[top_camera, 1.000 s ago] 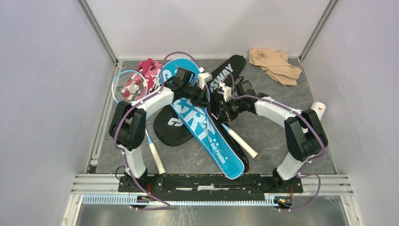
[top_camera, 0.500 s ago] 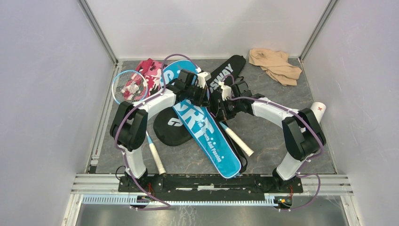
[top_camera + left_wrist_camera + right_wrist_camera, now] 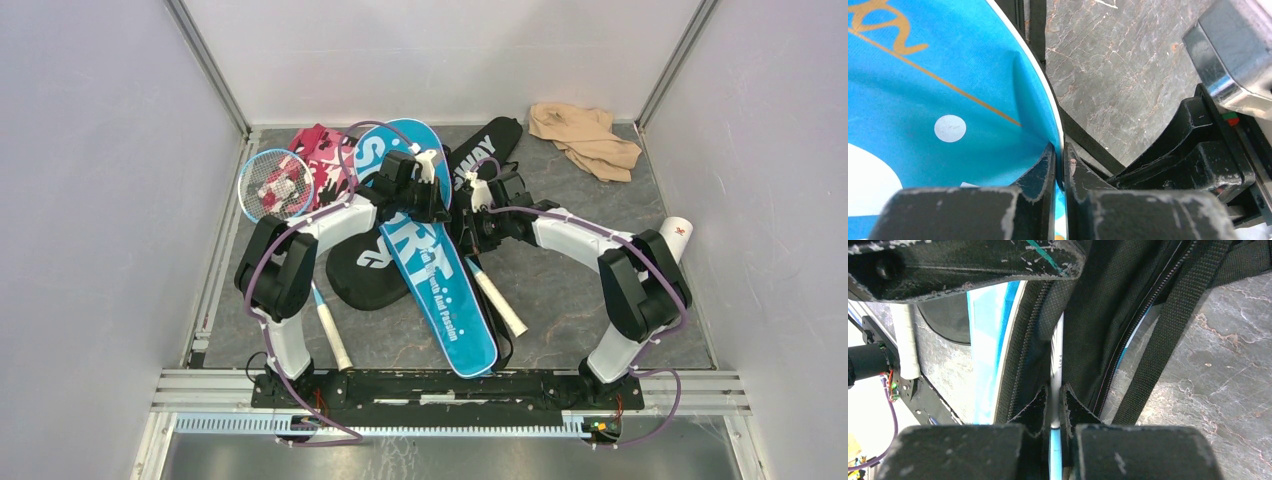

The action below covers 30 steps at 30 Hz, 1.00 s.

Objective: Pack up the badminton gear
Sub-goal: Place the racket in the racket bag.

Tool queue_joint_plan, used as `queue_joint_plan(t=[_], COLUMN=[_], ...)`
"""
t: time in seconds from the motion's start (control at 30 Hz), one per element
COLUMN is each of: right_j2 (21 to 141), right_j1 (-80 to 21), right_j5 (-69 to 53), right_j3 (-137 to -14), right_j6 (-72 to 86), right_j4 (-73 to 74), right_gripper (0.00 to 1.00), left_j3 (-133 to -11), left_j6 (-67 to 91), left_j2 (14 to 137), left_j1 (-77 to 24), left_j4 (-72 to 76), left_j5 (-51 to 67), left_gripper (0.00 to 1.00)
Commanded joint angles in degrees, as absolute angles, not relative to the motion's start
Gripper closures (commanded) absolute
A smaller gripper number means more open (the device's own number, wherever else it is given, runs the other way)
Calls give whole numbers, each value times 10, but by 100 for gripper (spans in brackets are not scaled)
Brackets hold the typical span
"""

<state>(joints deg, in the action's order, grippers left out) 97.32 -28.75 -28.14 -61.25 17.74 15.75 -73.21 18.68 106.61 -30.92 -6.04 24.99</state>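
Bench (image 3: pixel 600 300): grey stone-patterned surface carrying all items.

Blue cover (image 3: pixel 440 290): lies slantwise mid-bench, with the wide end far from the arm bases and the narrow end near them. This is the reference item.

Black cover (image 3: pixel 365 270): crosses beneath the blue cover. Its rounded end shows at the left and its narrow end runs off to the far right.

Racket (image 3: pixel 497 310): the white handle juts out just right of the blue cover. The shaft runs in between zip-edged black fabric alongside the blue panel.

Second racket (image 3: pixel 275 185): left of the blue cover, head far, handle near, middle hidden by the left arm.

Beige cloth (image 3: pixel 585 140): well apart, far right of the blue cover.

Pink cloth (image 3: pixel 318 150): against the left of the blue cover's wide end.

Tube (image 3: pixel 677 232): well apart to the right, partly behind the right arm.

Left claw (image 3: pixel 1060 155): clamped on the blue cover's right rim.

Right claw (image 3: pixel 1054 395): clamped on the racket's shaft, just right of the blue cover.
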Motion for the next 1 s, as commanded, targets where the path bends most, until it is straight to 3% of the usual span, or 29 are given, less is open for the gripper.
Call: queue_joint_plan(t=[0.0,0.17,0.43,0.6,0.7,0.97], right_j2=[958,947,950,975,981,943], right_j1=[-300,-301,-301,-301,-301,-293], right_j5=[-313,-340,-362,-363,-362,-357], right_j3=[-620,-586,-561,-578,-579,-543], right_j6=[191,178,181,167,141,-23], right_j4=[9,-35,-82,-50,-22,83], right_gripper=[93,83,74,62,60,45], left_j3=[-730,-726,-712,-707,-707,-703], left_j6=[220,193,178,177,177,160], left_j2=[1066,1056,1044,1044,1043,1041], left_j1=[-337,-327,-301,-288,-280,-260], left_j4=[-43,-56,-33,-20,-17,-9], left_j5=[303,281,317,344,356,382], left_gripper=[91,85,89,89,90,87])
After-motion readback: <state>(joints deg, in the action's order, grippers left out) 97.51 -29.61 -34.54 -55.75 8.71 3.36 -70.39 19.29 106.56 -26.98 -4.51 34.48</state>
